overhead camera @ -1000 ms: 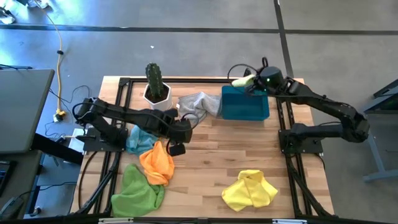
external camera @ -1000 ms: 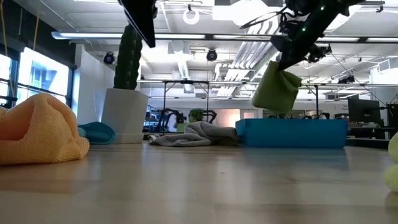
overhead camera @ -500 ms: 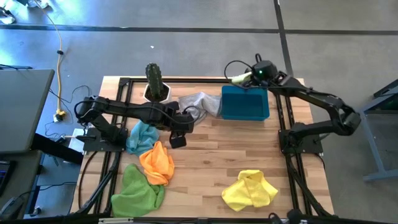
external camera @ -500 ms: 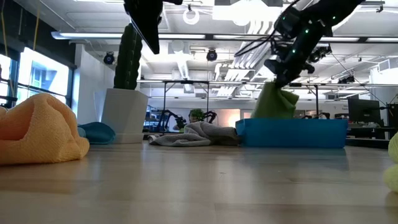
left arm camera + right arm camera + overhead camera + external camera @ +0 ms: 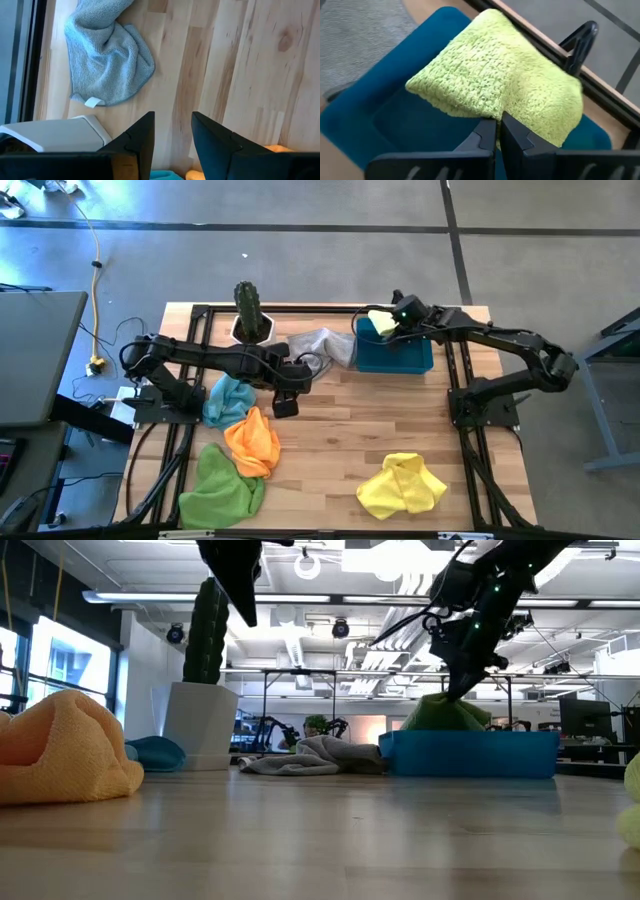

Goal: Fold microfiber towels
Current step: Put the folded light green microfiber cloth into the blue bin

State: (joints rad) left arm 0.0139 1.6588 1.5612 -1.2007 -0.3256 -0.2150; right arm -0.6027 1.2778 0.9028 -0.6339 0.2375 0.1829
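A pale wooden table [image 5: 340, 430] on a black frame stands on a grey concrete floor, with a large open workshop behind it. Over the last second the right gripper [image 5: 396, 315] has carried a folded lime green microfiber towel [image 5: 380, 321] down onto the rigid blue plastic bin [image 5: 400, 358] at the far edge. In the low view the towel [image 5: 445, 713] now settles on the bin's rim instead of hanging in the air, so this cloth looks nearly delivered. The right fingers [image 5: 512, 137] are pressed together, pinching the towel's near edge, with the cloth draped ahead of them. The left gripper [image 5: 285, 402] hovers mid-table, fingers [image 5: 140, 142] spread and empty, near a crumpled grey microfiber towel [image 5: 318, 345] beside a potted cactus [image 5: 247, 312]. Unfolded cloths lie along the left side and near edge: light blue [image 5: 226, 400], orange [image 5: 252, 442], lime green [image 5: 220, 488] and yellow [image 5: 402, 484].
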